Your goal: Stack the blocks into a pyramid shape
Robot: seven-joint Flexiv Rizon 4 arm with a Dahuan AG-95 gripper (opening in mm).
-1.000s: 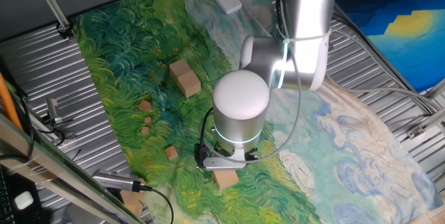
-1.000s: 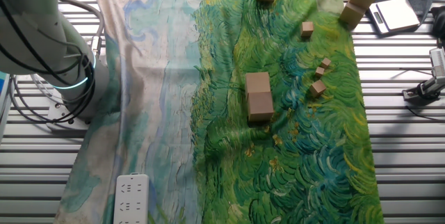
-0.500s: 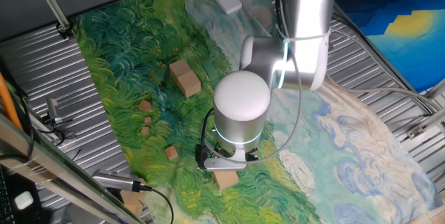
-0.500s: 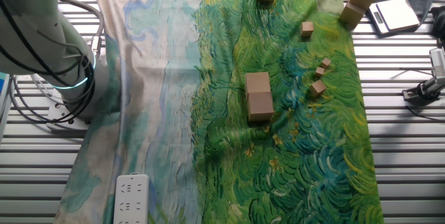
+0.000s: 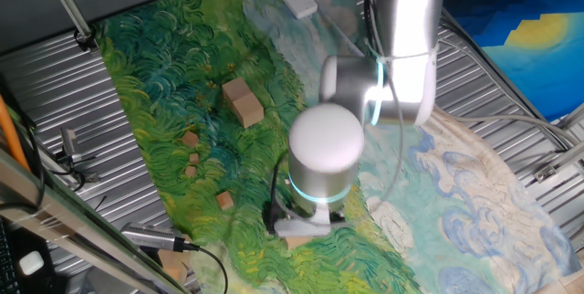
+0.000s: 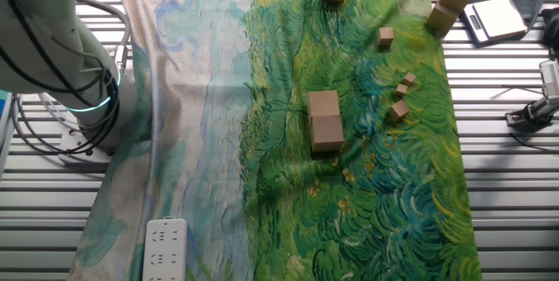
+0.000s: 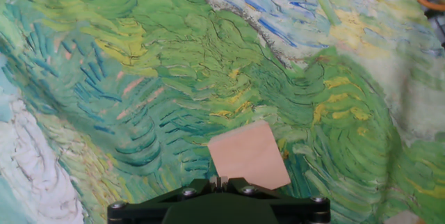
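Observation:
Two larger tan blocks (image 5: 243,102) sit touching in the middle of the painted cloth; they also show in the other fixed view (image 6: 325,120). A third larger block (image 7: 249,156) lies flat on the cloth just ahead of my gripper (image 7: 220,180), whose fingers look pressed together with nothing between them. In one fixed view the gripper (image 5: 297,225) hangs low over that block (image 5: 294,240), and the arm is blurred. Several small blocks (image 5: 190,138) (image 6: 398,110) lie scattered near the cloth's edge. The gripper is out of the other fixed view.
A white power strip (image 6: 164,244) lies at one end of the cloth (image 6: 210,98). Two stacked blocks (image 6: 454,0) and a white device (image 6: 494,17) sit off the cloth on the metal slats. Cables and stands (image 5: 73,152) line the table edge.
The arm has shifted slightly to the right and toward the camera in one fixed view and is blurred. The blocks have not moved.

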